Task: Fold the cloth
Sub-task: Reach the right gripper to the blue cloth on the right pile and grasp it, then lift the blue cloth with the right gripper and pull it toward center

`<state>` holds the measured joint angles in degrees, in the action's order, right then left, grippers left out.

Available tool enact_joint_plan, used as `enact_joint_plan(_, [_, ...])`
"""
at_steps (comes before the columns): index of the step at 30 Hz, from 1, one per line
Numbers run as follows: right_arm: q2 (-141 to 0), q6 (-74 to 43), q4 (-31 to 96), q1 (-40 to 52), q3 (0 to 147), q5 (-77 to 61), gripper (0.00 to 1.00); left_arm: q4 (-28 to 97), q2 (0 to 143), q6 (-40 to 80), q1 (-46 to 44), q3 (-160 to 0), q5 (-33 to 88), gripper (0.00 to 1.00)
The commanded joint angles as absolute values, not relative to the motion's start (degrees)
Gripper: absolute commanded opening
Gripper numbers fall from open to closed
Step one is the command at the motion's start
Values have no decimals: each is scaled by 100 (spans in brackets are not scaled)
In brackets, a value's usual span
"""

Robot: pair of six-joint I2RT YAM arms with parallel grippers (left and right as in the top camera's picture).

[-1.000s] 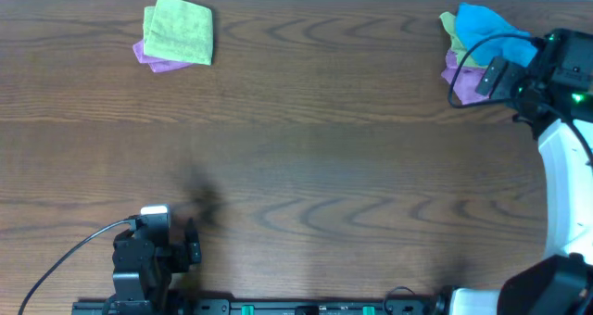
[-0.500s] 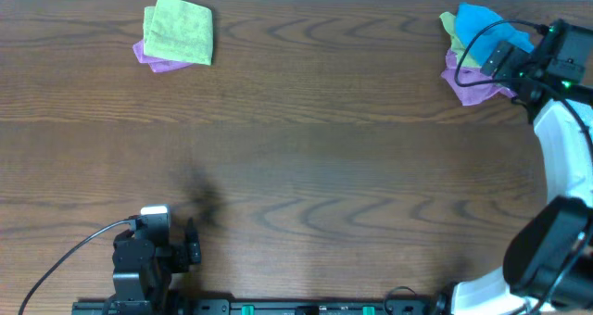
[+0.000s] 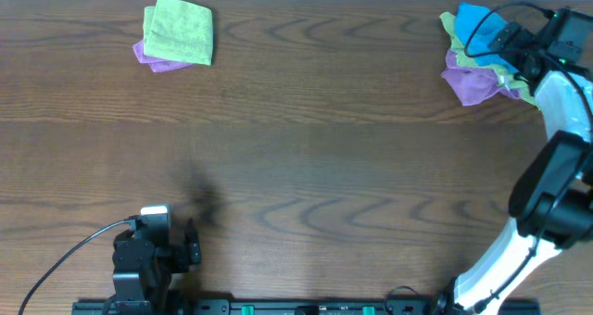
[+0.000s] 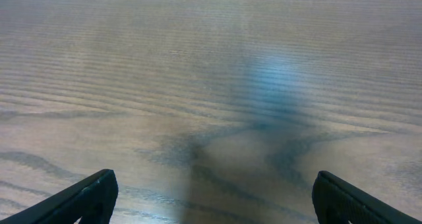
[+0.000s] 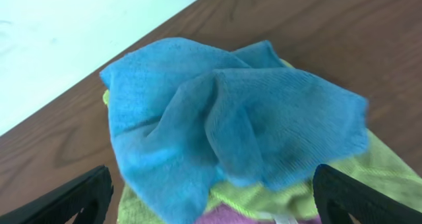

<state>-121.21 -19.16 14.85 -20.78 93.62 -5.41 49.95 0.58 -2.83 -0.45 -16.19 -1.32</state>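
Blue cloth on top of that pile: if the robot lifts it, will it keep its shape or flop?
Probably flops: the blue cloth lies crumpled in soft folds. Its fuzzy weave looks grippy, not slippery, and likely light. It may drag the green cloth beneath.

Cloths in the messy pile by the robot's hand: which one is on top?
The blue cloth, lying crumpled on top of the pile. The green cloth lies under it, and the purple cloth is at the bottom.
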Motion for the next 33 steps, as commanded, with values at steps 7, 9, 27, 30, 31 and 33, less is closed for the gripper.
enact_joint_plan(7, [-12949, -2231, 1540, -2104, 10051, -781, 90, 5247, 21, -322, -25, -1479, -189, 95])
enact_joint_plan(9, [-13041, -2228, 1540, -2104, 10051, -797, 90, 5247, 21, -322, -25, -1479, -189, 95])
enact_joint_plan(27, [-13028, -2169, 1396, -2097, 10053, -864, 1, 5249, 21, -322, -25, -1479, -189, 96])
enact_joint_plan(30, [-12787, -1935, 1516, -2078, 10051, -862, 1, 5247, 21, -322, -25, -1479, -189, 96])
enact_joint_plan(31, [-12656, -1791, 1573, -2062, 10051, -862, 1, 5247, 21, -322, -25, -1479, -189, 96])
enact_joint_plan(33, [-12414, -1605, 1715, -2036, 10053, -849, 2, 5247, 21, -322, -25, -1479, -189, 95])
